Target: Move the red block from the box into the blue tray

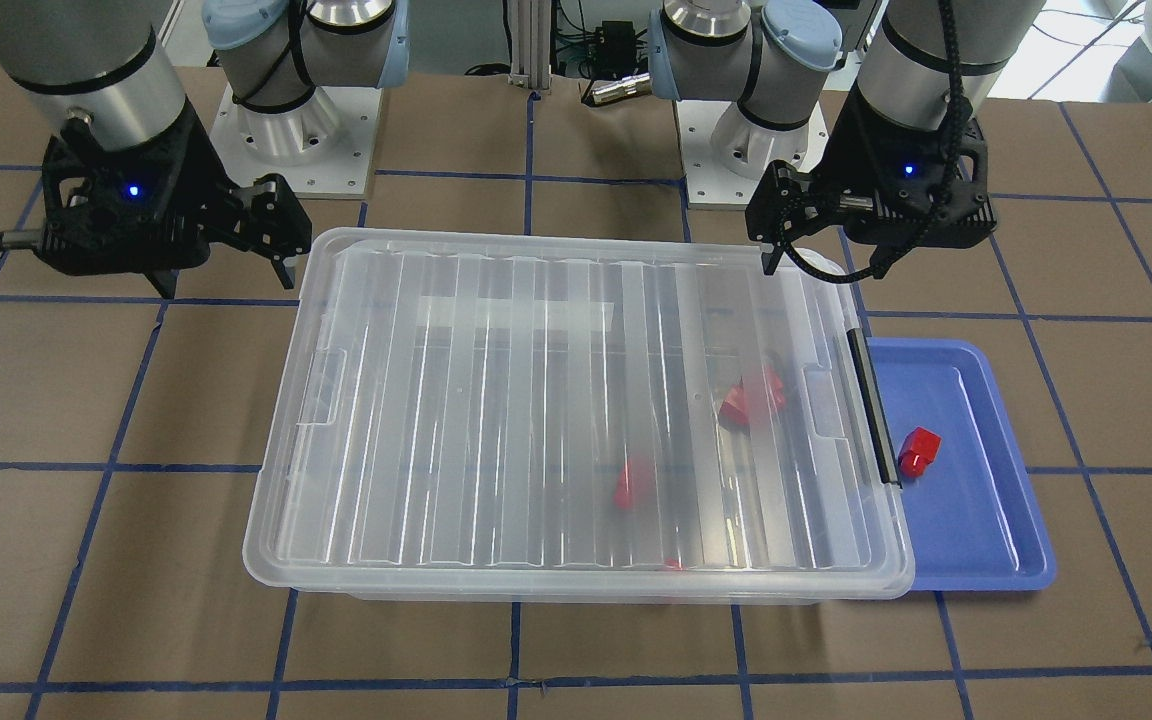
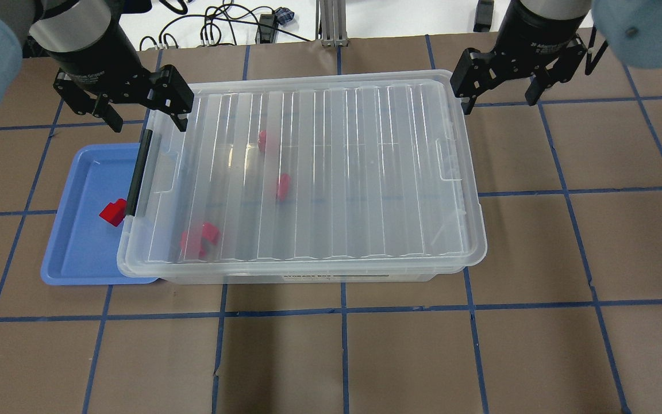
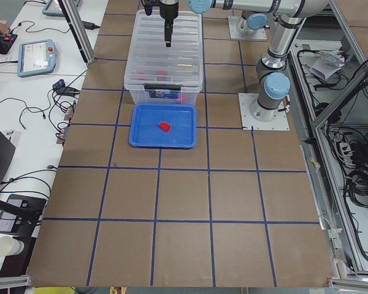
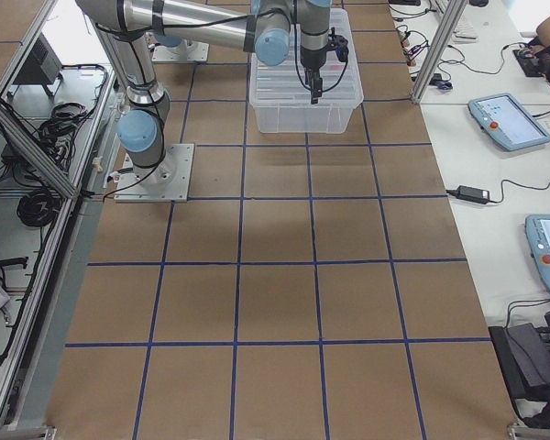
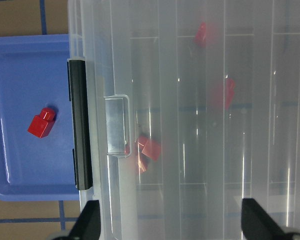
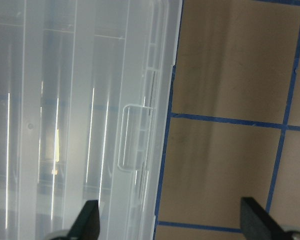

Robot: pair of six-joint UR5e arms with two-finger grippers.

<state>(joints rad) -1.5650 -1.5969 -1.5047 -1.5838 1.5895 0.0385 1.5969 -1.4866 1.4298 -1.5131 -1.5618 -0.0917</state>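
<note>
Both released and empty, left claw (image 2: 147,118) and right claw (image 2: 501,100) hang by the large clear lidded plastic bin (image 2: 337,172) — bumping it could jolt the 1 small red block (image 2: 114,211) in the shallow blue plastic tray (image 2: 75,256) just beside it.

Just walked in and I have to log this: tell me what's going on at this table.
Nothing is being gripped right now. The left gripper and the right gripper both hang open and empty above the short ends of the box, whose lid is on. One red block lies in the blue tray beside the box. A few more red blocks show through the lid, inside the box.
</note>
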